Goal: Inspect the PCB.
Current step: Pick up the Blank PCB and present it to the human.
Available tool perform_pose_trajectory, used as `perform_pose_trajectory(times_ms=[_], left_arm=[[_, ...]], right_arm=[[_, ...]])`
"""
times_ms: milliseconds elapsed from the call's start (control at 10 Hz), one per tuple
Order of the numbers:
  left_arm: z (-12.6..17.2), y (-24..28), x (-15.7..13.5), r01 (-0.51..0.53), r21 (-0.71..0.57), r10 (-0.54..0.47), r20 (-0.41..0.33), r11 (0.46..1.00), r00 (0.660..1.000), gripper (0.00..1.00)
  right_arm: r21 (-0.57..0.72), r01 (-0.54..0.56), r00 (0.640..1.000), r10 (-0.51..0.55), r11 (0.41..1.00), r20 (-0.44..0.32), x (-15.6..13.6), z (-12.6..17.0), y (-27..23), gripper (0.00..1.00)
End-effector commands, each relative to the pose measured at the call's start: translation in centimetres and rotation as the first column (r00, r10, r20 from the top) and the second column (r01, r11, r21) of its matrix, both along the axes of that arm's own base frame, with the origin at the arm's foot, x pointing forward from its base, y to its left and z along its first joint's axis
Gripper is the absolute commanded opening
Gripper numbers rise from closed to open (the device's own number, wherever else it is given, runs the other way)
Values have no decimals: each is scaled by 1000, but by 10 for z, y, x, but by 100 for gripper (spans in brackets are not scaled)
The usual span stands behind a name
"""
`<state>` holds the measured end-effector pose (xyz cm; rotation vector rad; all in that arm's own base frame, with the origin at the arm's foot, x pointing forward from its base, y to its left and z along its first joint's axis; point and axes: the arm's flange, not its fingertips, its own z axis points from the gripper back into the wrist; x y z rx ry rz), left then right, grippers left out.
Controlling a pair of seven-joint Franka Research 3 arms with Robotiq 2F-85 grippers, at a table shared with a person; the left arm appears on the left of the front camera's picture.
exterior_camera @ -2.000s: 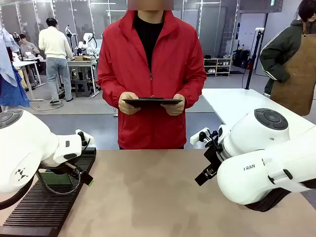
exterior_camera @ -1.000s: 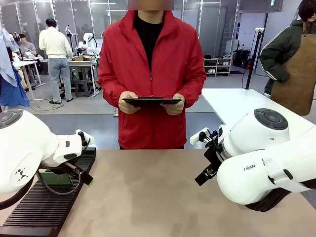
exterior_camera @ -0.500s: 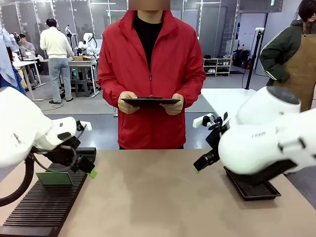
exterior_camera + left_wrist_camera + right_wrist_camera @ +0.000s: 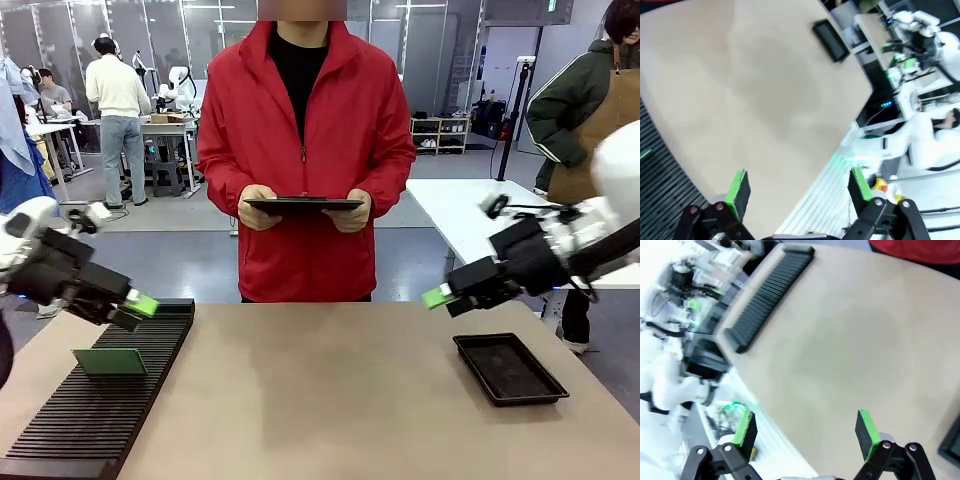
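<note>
Retreat step is judged: L end effector [image 4: 799, 186] & R end effector [image 4: 806, 431] are held wide open, empty; PCB [image 4: 110, 362] is propped on rack [image 4: 90, 425] at left edge of desk [image 4: 320, 400], left there as both arms withdraw.

Table top [image 4: 320, 400]: smooth, matt beige. Slotted rack [image 4: 80, 430]: ribbed black plastic, matt. PCB [image 4: 110, 361]: flat green board, dull finish. Tray [image 4: 510, 370]: black plastic (faint sheen inside). Jacket [image 4: 310, 130]: red cloth, slightly shiny. Tablet [image 4: 305, 205]: dark, smooth.

PCB [image 4: 110, 362] on ribbed rack [image 4: 85, 425] (left side); left hand [image 4: 135, 310], right hand [image 4: 443, 299] aloft, empty.
</note>
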<state>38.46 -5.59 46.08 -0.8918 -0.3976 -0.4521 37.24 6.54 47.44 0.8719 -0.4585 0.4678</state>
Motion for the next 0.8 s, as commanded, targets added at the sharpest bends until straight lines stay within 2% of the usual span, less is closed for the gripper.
perform_pose_trajectory(times_ms=[0, 200, 300, 400, 500, 700], left_arm=[[-11, 46, -8, 1, -193, -9, -38, 981, 999, 100], [-24, 101, -28, -18, -312, 2, -52, 950, 999, 100], [-31, 129, -39, 6, -341, -18, -30, 940, 999, 100], [-37, 156, -48, -39, -333, 15, -74, 942, 997, 100], [-41, 186, -59, -53, -345, 36, -54, 937, 998, 100], [-49, 239, -76, -132, -350, 105, -95, 927, 990, 100]], right_arm=[[92, 72, 986, -57, 993, -154, 5, -15, -40, 100], [197, 169, 951, -106, 966, -292, -13, -20, -99, 100], [242, 204, 933, -114, 948, -341, -23, -24, -132, 100], [305, 255, 907, -118, 917, -405, -32, -34, -166, 100], [377, 258, 900, -79, 890, -428, -43, -45, -195, 100], [461, 357, 883, -131, 812, -451, -67, -64, -240, 100]])
